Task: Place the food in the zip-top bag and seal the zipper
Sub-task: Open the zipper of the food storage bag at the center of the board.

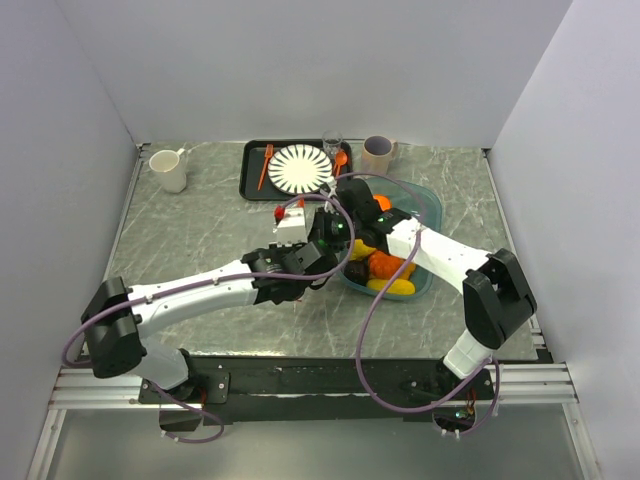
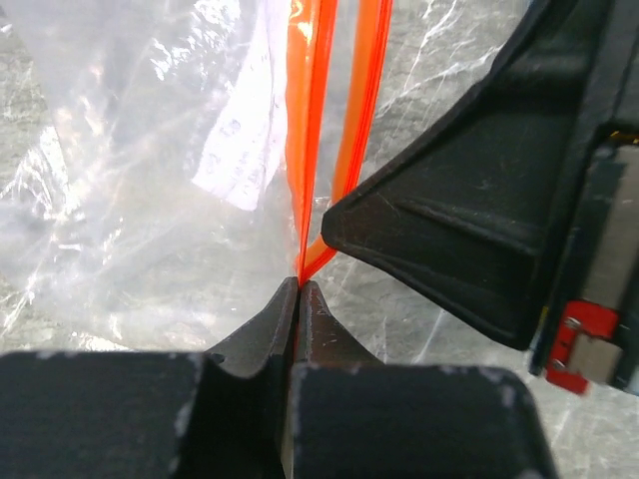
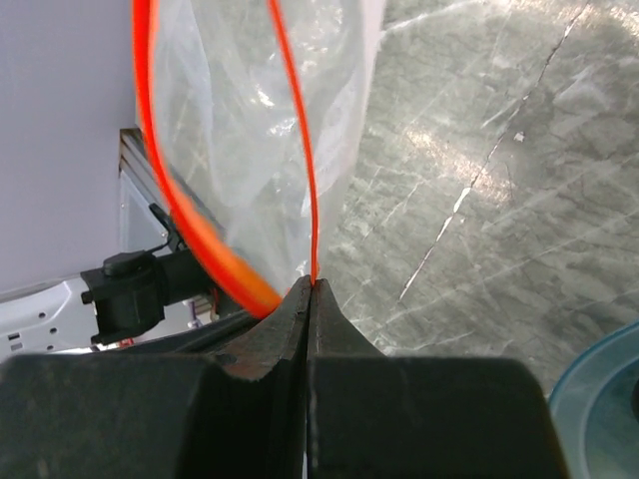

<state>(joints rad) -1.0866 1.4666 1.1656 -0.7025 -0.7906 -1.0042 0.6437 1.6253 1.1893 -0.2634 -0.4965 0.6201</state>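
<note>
Closed fingers of left gripper (image 2: 298, 291) and right gripper (image 3: 311, 287) are being pressed on the zipper (image 2: 304, 130) at lower centre. The zip-top bag (image 2: 150, 150) is being seen above.

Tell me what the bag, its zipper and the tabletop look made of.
The bag: thin clear plastic film, glossy; it crinkles and throws white glare. The zipper: orange-red plastic strip, smooth, slightly translucent. The tabletop: grey-green marble look with pale veins, semi-gloss; stone or printed laminate, can't tell.
</note>
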